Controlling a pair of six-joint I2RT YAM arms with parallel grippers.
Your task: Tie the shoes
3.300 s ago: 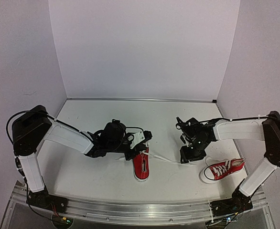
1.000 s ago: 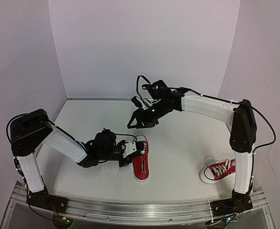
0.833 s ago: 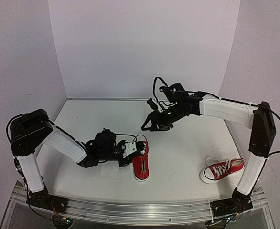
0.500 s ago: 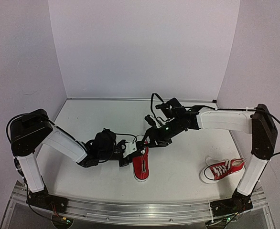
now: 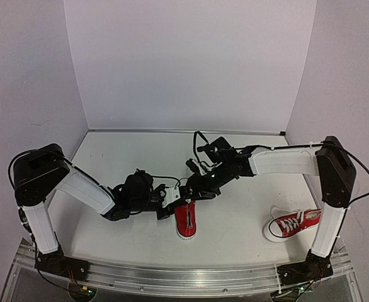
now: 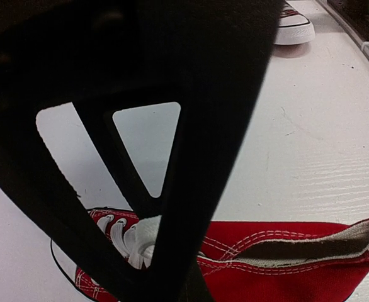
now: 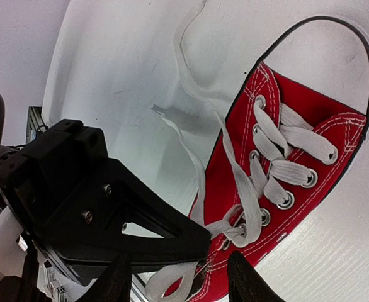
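One red shoe (image 5: pixel 186 219) lies mid-table, heel toward the near edge, its white laces partly knotted. My left gripper (image 5: pixel 178 201) is shut on the lace at the shoe's top eyelets; in the left wrist view its black fingers (image 6: pixel 172 207) cover the knot. My right gripper (image 5: pixel 195 190) hangs just behind the same shoe, open. In the right wrist view its fingertips (image 7: pixel 244 277) straddle a white lace loop (image 7: pixel 172 281) that sticks out under the left gripper (image 7: pixel 194 238). A loose lace end (image 7: pixel 194 82) trails over the table. The second shoe (image 5: pixel 293 223) sits laced at the right front.
White walls close in the back and both sides. A metal rail (image 5: pixel 184 277) runs along the near edge with both arm bases on it. The right arm's upper link (image 5: pixel 282 162) stretches across above the table toward the middle.
My right arm has swung from high at the back down and forward to the middle shoe, its fingers now around the lace loop. The left arm has kept still.
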